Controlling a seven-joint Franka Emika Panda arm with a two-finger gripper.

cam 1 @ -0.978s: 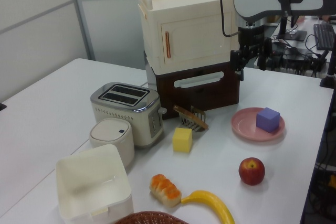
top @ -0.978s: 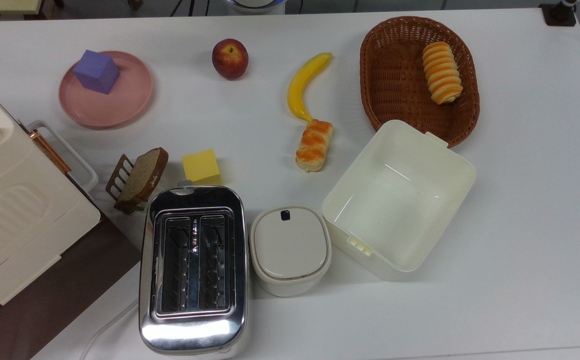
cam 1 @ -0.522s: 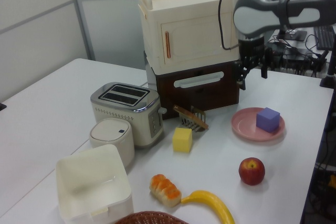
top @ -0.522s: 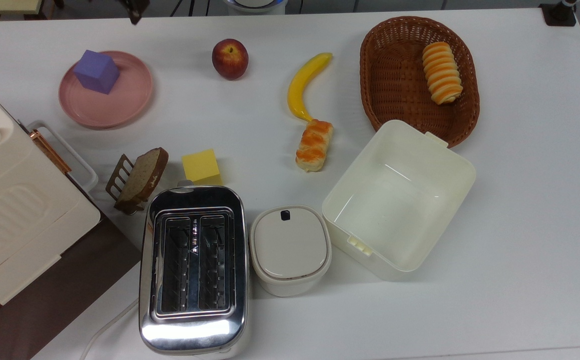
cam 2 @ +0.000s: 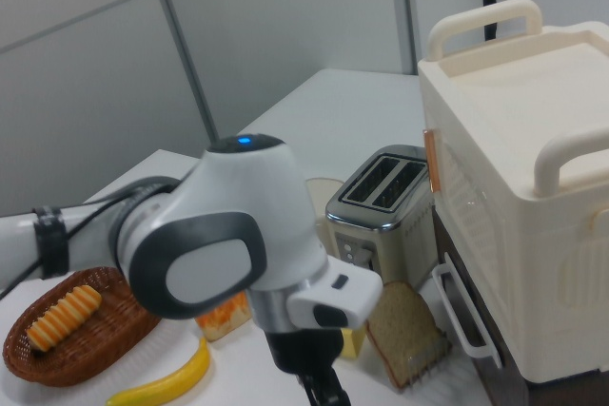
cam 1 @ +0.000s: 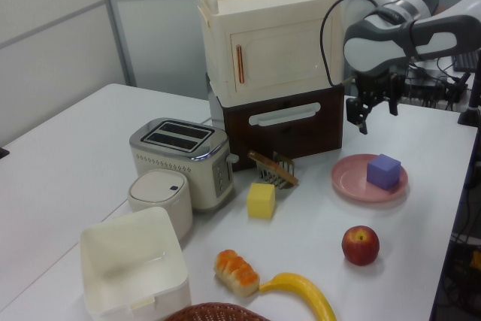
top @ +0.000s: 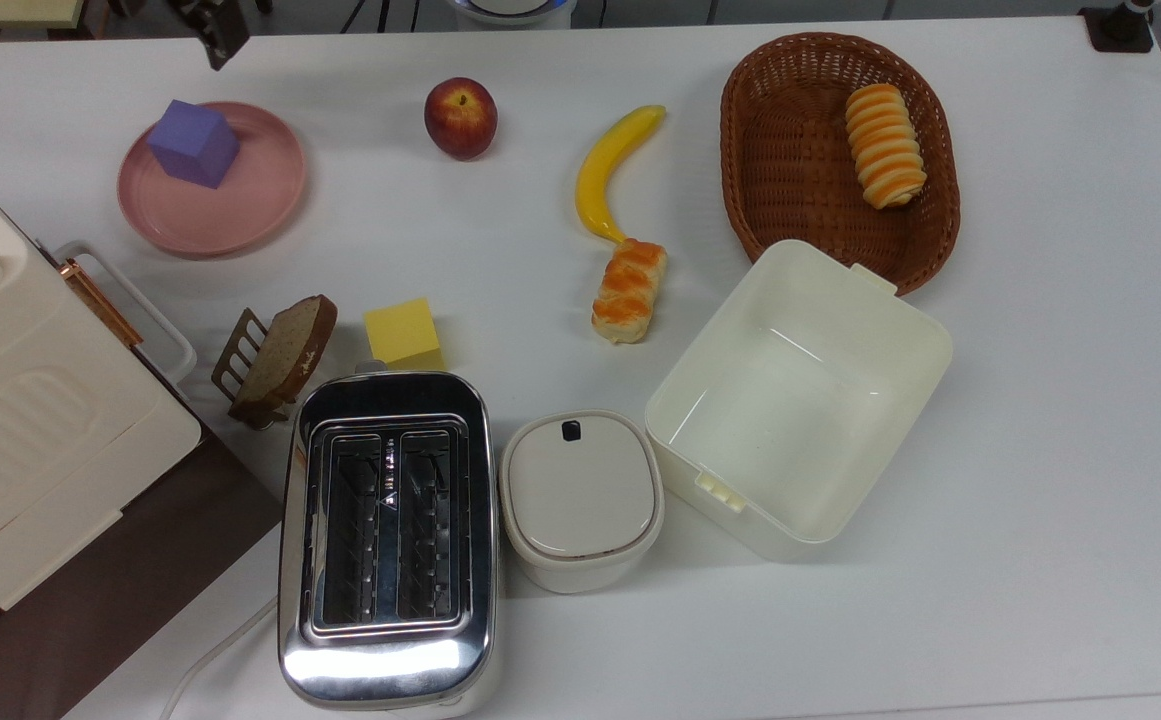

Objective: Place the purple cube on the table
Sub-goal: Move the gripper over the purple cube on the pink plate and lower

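The purple cube [top: 193, 143], sitting on the pink plate [top: 240, 220] on the bench [top: 1040, 400], looks light, rigid and matte, best pinched across two opposite flat faces by the gripper [cam 1: 369, 107], whose empty fingers [cam 1: 363, 118] stand parted.

- Gripper [cam 1: 373, 107] moved across the left view from beside the cream cabinet [cam 1: 267, 43] toward the left view's right, now above the far edge of the pink plate [cam 1: 353, 180].
- Now closer to the purple cube [cam 1: 384, 171], which sits below it and to the left view's right, not touched.
- Wrist turned; fingers [cam 1: 363, 121] point down, apart.
- Entered the top view's upper edge half a second ago, since shifted toward the top view's left, now at [top: 212, 33], up and right of the cube there.
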